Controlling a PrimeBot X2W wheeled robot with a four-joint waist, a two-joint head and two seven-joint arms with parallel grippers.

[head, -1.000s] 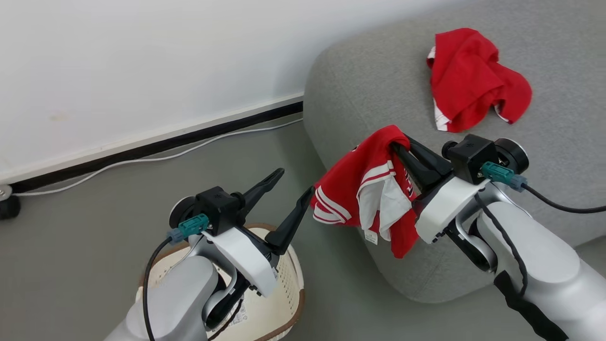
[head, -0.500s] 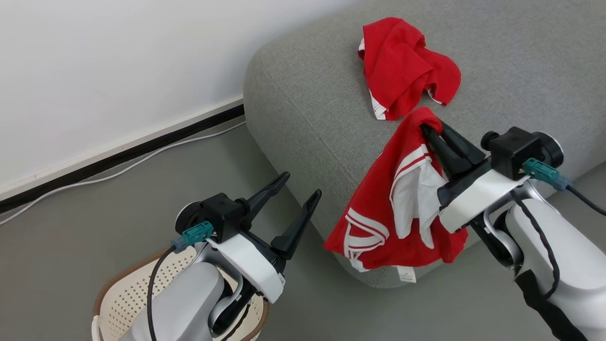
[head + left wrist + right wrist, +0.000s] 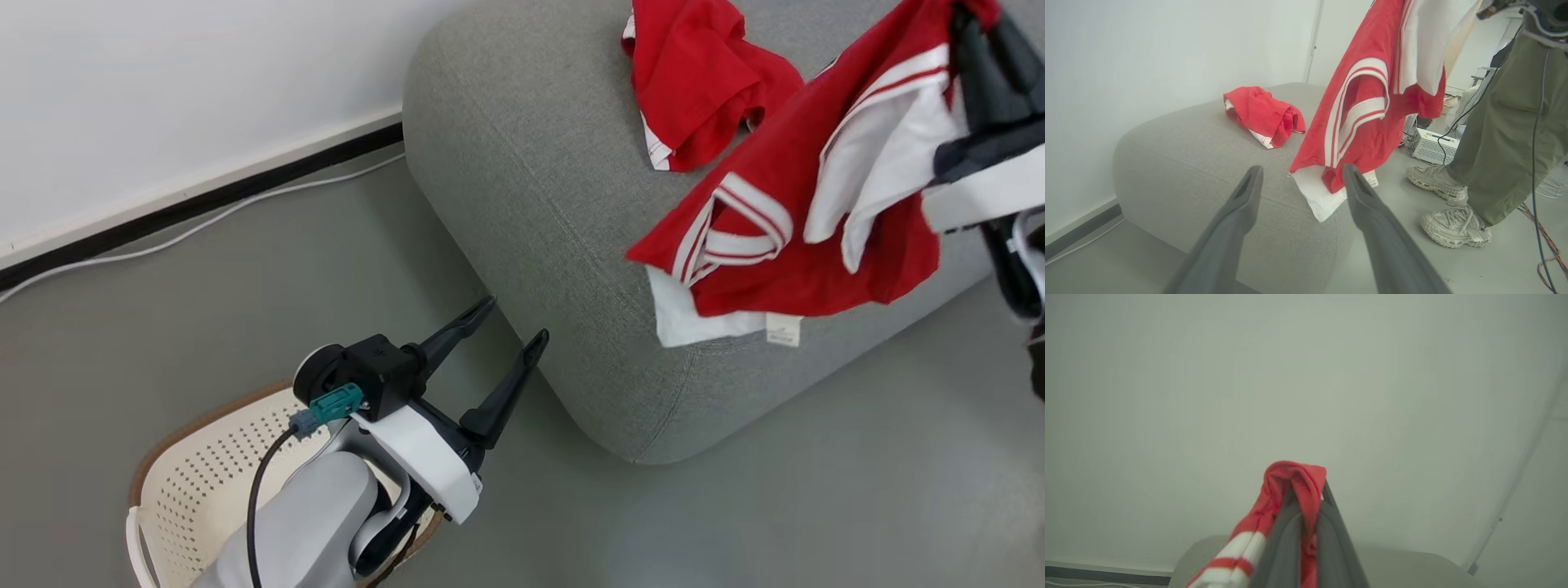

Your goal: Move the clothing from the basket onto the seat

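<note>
My right gripper (image 3: pixel 971 23) is shut on a red garment with white panels and striped trim (image 3: pixel 784 229), which hangs in the air over the front edge of the grey seat (image 3: pixel 531 204). In the right wrist view the cloth (image 3: pixel 1294 477) is pinched between the closed fingers of that gripper (image 3: pixel 1306 493). A second red piece of clothing (image 3: pixel 694 73) lies crumpled on the seat top. My left gripper (image 3: pixel 516 320) stands open and holds nothing, just above the cream basket (image 3: pixel 204 490) at the lower left. The left gripper (image 3: pixel 1302 171) points at the seat (image 3: pixel 1188 163) and the hanging garment (image 3: pixel 1367 110).
A white wall with a dark baseboard and a white cable (image 3: pixel 204 220) run behind the seat. A person's legs (image 3: pixel 1502 122) and shoes (image 3: pixel 1453 228) stand on the floor beside the seat. A white box (image 3: pixel 1431 145) with cables lies near them.
The camera has swung, shifting the whole picture. My right gripper has lifted the held garment higher and further over the seat. The left gripper stays open by the basket.
</note>
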